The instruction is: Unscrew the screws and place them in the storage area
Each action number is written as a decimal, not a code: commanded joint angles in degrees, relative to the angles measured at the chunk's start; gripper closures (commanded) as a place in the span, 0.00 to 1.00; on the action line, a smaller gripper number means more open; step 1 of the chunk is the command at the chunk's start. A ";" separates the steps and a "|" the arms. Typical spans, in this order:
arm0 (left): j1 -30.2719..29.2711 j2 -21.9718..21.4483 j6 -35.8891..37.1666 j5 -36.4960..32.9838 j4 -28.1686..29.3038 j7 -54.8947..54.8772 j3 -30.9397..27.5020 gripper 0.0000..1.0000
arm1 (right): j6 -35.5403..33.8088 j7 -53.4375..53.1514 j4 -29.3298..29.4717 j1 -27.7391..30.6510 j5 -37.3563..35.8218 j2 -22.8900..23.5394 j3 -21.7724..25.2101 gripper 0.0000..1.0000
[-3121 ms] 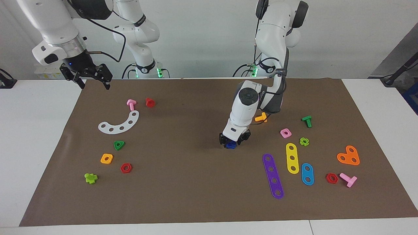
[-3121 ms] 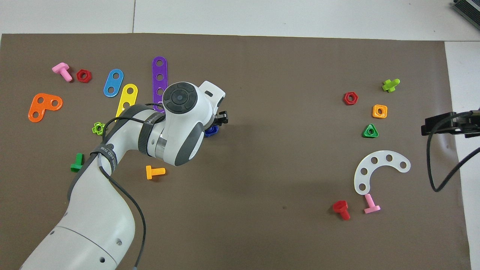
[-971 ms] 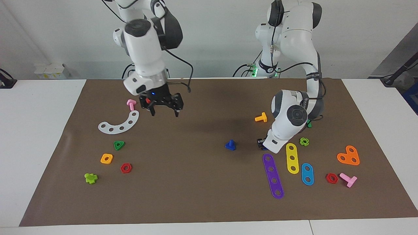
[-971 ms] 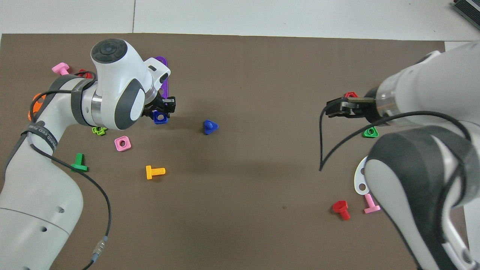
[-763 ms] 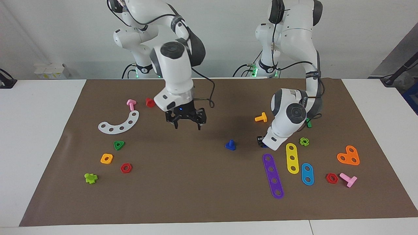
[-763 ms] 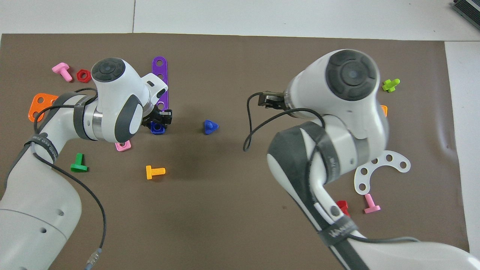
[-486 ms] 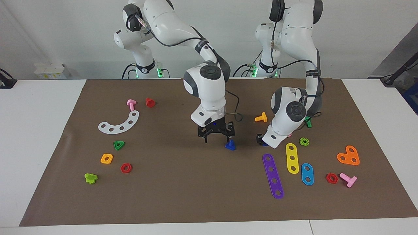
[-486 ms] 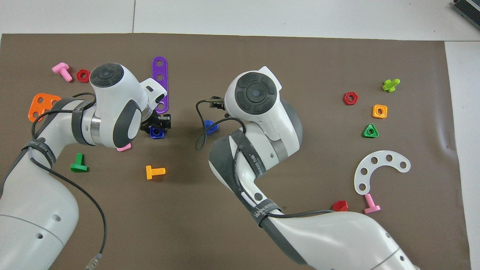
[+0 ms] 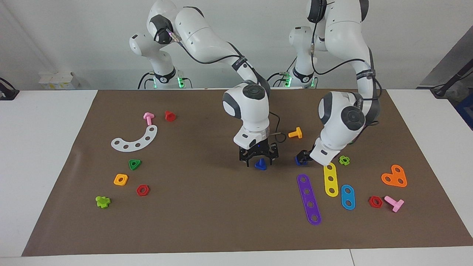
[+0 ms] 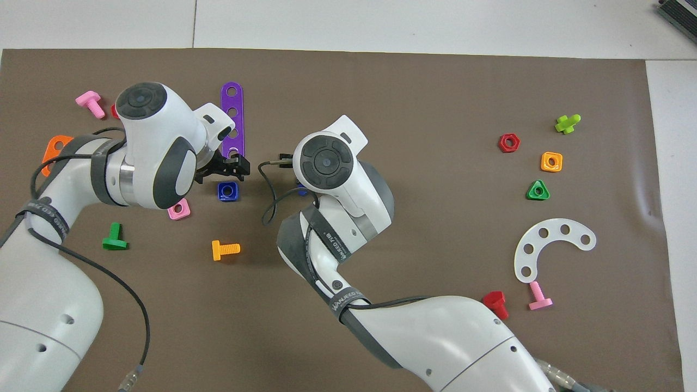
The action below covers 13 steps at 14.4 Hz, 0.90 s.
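Facing view: the blue screw (image 9: 261,164) is being hovered over, head down on the brown mat (image 9: 207,207) mid-worktop, by the right claw (image 9: 258,159), whose fingers are being held wide, not gripping it. The left claw (image 9: 303,158), jaws open and empty, is being held over the blue square nut (image 10: 227,191).
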<state>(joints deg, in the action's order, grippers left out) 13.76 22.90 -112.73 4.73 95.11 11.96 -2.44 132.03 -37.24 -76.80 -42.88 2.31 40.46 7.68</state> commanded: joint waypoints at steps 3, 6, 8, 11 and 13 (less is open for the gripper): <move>-7.15 -5.93 12.34 0.11 -1.85 -8.77 -0.19 0.00 | 2.00 3.14 -2.74 -0.36 -0.37 -0.21 -1.17 0.37; -8.66 -9.27 20.15 -3.56 -3.95 -9.32 -0.20 0.00 | 2.10 3.23 -2.92 -0.45 -0.28 -0.21 -1.52 0.39; -8.57 -8.84 28.58 -6.13 -8.60 -9.41 -0.11 0.00 | 2.18 3.66 -4.41 -0.63 -0.28 -0.47 -1.52 0.41; -8.48 -8.75 33.97 -5.96 -12.66 -9.41 -0.11 0.00 | 2.53 4.63 -4.85 -0.63 -0.20 -0.56 -1.52 0.50; -8.57 -9.01 35.64 -5.96 -13.71 -9.41 -0.46 0.00 | 2.62 4.63 -4.68 -0.63 -0.20 -0.56 -1.52 0.53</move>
<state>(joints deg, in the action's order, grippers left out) 5.00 13.56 -79.71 0.13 83.24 2.81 -2.56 132.91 -33.93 -80.23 -43.96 2.31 40.58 6.92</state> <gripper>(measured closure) 0.000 0.498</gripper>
